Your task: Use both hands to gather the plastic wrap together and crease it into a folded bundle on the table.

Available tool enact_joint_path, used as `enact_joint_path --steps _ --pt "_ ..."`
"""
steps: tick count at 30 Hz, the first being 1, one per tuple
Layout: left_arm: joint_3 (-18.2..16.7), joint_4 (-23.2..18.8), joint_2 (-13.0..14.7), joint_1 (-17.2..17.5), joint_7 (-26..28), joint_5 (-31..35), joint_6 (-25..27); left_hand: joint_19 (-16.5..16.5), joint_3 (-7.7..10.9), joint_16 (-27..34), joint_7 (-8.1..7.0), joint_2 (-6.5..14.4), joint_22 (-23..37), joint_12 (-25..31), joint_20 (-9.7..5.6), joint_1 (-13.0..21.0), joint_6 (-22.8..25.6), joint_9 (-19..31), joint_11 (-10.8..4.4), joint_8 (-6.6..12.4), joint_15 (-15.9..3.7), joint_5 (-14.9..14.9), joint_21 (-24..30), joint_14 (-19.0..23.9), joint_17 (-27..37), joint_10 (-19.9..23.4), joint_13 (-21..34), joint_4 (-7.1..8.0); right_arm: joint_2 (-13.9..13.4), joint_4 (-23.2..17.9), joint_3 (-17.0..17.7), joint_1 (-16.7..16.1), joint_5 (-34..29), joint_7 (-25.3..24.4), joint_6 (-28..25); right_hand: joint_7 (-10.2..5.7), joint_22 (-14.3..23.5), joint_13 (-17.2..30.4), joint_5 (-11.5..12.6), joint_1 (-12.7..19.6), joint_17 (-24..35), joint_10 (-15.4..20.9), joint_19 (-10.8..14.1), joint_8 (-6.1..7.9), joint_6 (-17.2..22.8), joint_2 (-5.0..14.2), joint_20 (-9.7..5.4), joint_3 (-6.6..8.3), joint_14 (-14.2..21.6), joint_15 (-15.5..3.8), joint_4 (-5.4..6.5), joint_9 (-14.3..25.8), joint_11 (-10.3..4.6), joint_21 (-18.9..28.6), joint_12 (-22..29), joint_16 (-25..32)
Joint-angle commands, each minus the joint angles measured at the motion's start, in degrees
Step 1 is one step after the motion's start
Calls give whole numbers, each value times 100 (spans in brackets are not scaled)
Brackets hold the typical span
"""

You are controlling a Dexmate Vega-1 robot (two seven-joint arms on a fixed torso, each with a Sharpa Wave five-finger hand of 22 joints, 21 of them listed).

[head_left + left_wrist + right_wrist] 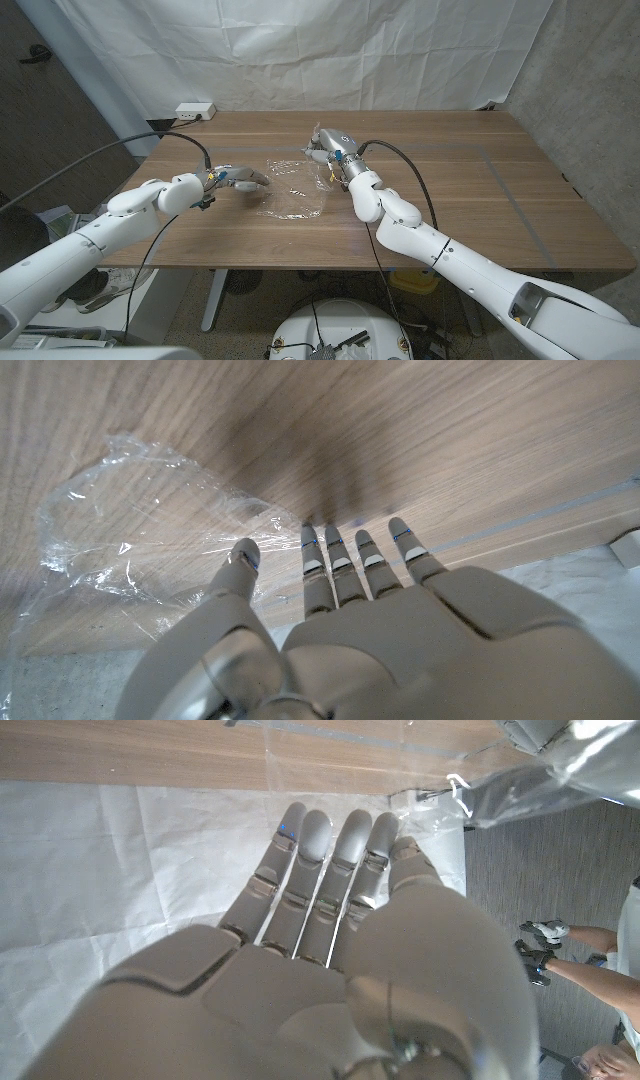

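The wrap point(291, 189) lies mostly flat and crinkled at the centre of the head frame on the desk point(470, 200), directly between the two hands, its long axis running from lower left to upper right. The left robot hand point(232, 179) sits just left of the wrap's left edge, released, fingers spread and pointing right toward the sheet; in its wrist view the fingertips point(246, 552) reach the wrap's edge point(130, 540) without pinching it. The right robot hand point(328, 148) is at the wrap's upper right corner; whether it grasps the film I cannot tell, though a lifted fold point(540, 780) shows beside it. Both hands look about equally near, so gathering probably means sweeping inward from both sides.
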Motion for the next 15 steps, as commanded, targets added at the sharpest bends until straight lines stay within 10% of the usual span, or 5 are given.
enact_joint_path --steps 1,15 --pt "55 94 -58 -80 -51 50 -13 15 16 26 62 -29 16 -39 37 -29 28 8 -29 34 -199 33 -8 43 34 34 24 22 219 212 -212 239 68 113 227 20 8 -7 -15 53 19 14 -29 33 24 12 -20 -8 56 -640 4 2 26 46 37 27" --pt "33 45 -70 -53 -112 43 109 5 7 75 168 -37 17 -96 56 -112 -49 4 -10 22 -206 35 -16 188 46 -61 24 58 744 1060 -455 651 42 -70 289 24 0 -33 -17 98 24 17 -23 50 7 15 -33 -32 77 -651 12 -13 22 158 78 19"
